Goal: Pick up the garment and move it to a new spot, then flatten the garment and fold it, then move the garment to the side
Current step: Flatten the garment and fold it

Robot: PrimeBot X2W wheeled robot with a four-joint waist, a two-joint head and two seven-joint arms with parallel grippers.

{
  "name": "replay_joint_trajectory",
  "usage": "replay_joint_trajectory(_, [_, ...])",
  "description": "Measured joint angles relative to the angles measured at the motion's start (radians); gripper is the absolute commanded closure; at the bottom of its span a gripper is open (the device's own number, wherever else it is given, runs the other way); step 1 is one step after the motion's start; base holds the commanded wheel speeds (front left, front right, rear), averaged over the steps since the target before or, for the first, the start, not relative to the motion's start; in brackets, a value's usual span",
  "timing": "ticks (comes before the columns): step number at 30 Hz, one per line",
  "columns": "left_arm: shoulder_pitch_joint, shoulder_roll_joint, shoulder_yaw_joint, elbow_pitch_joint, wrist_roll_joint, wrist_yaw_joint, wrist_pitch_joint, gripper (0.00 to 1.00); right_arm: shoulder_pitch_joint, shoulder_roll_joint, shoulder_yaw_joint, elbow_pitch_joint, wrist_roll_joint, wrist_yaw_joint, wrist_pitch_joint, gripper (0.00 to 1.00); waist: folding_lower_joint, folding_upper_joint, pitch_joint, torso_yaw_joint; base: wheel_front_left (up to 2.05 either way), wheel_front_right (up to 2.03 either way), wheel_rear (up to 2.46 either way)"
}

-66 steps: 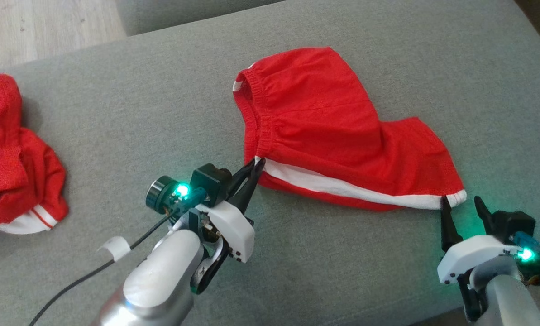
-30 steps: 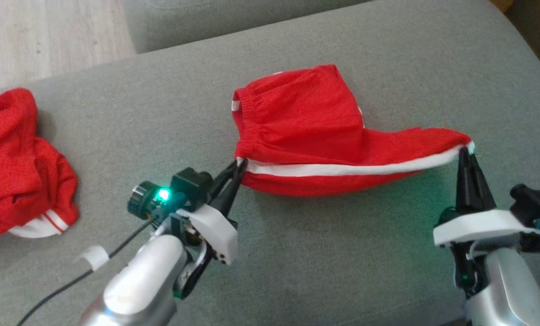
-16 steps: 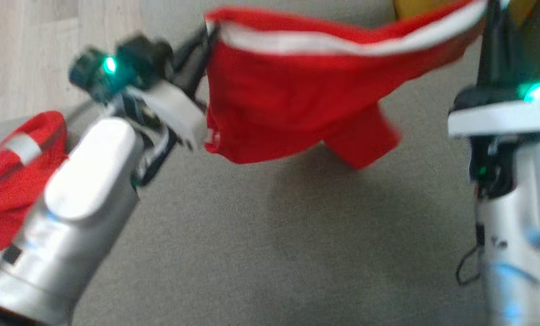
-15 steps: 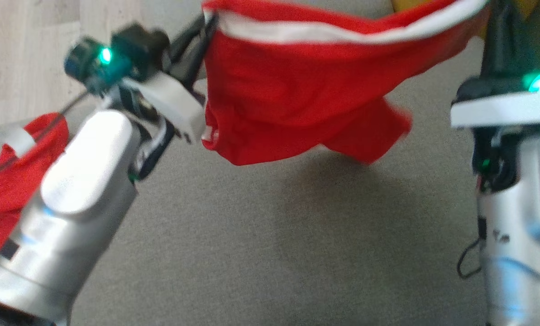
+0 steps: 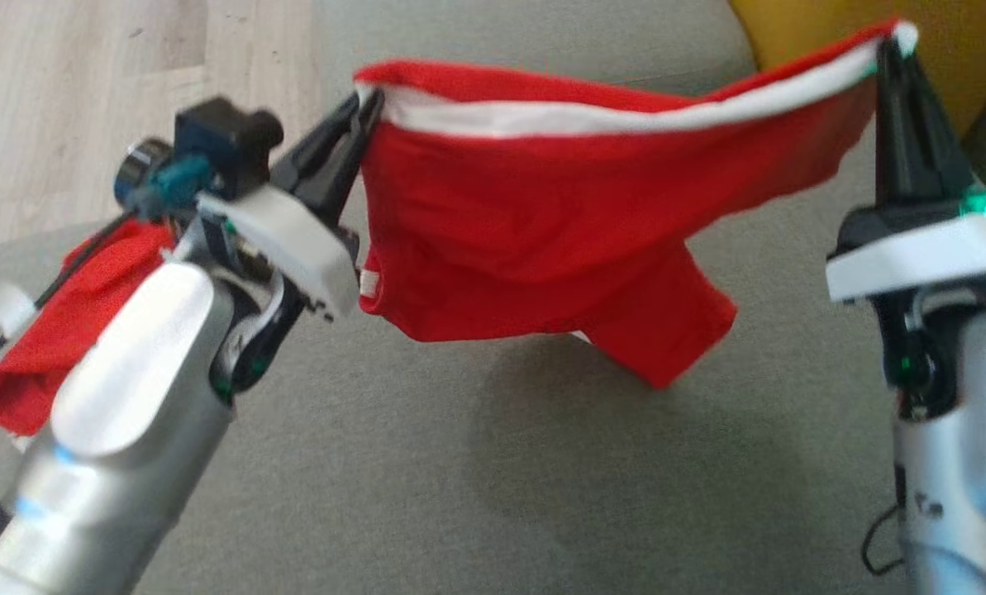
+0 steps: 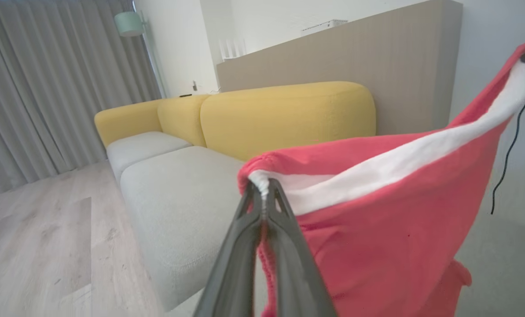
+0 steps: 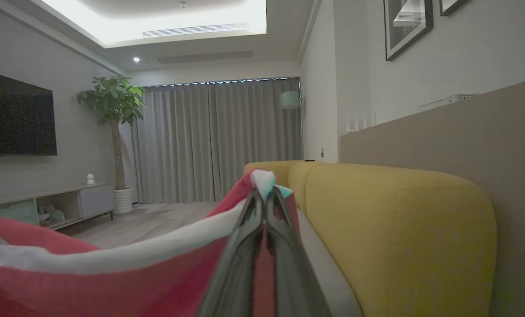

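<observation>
Lifted off sofa, shorts hang between left hand and right hand.

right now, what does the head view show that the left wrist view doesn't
Head view: a second red garment lying on the grey cushion behind the silver left forearm.
Left wrist view: grey curtains and a pale green lamp.
Shared: the red garment hanging stretched, with the left gripper shut on its waistband corner and the right gripper shut on the far striped corner, plus the wooden floor.
</observation>
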Motion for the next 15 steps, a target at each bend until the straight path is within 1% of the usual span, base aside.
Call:
replay_joint_trajectory(3, [0.040, 0.025, 0.000, -0.073, -0.020, 0.011, 0.028, 1.00, 0.039, 0.000, -0.006, -0.055, 0.000, 0.000, 0.030, 1.00, -0.0001, 0.0000, 0.009, 0.010, 0.00, 0.00, 0.00])
replay_joint_trajectory(5, [0.039, 0.040, 0.002, -0.111, -0.023, 0.020, 0.044, 1.00, 0.028, -0.003, -0.007, -0.080, 0.000, 0.000, 0.050, 1.00, 0.0000, 0.0000, 0.024, 0.012, 0.00, 0.00, 0.00])
replay_joint_trajectory(8, [0.016, 0.051, 0.008, -0.125, -0.023, 0.026, 0.068, 1.00, -0.028, -0.016, 0.001, -0.075, 0.000, 0.000, 0.075, 1.00, 0.0000, 0.0000, 0.056, 0.009, 0.00, 0.00, 0.00])
replay_joint_trajectory(10, [-0.029, 0.051, 0.010, -0.112, -0.022, 0.025, 0.077, 1.00, -0.107, -0.024, 0.007, -0.034, 0.003, 0.000, 0.075, 1.00, 0.0001, 0.0000, 0.089, 0.004, 0.00, 0.00, 0.00])
replay_joint_trajectory(13, [-0.160, 0.046, 0.016, -0.039, -0.002, 0.004, 0.077, 1.00, -0.284, -0.058, 0.032, 0.093, -0.002, 0.000, 0.053, 1.00, 0.0003, 0.0000, 0.151, -0.005, 0.00, 0.00, 0.00])
replay_joint_trajectory(14, [-0.160, 0.046, 0.016, -0.039, -0.002, 0.004, 0.077, 1.00, -0.284, -0.058, 0.032, 0.093, -0.002, 0.000, 0.053, 1.00, 0.0003, 0.0000, 0.151, -0.005, 0.00, 0.00, 0.00])
replay_joint_trajectory(15, [-0.214, 0.043, 0.020, -0.006, 0.009, -0.004, 0.072, 1.00, -0.348, -0.070, 0.041, 0.142, -0.003, 0.000, 0.034, 1.00, 0.0003, 0.0000, 0.174, -0.008, 0.00, 0.00, 0.00])
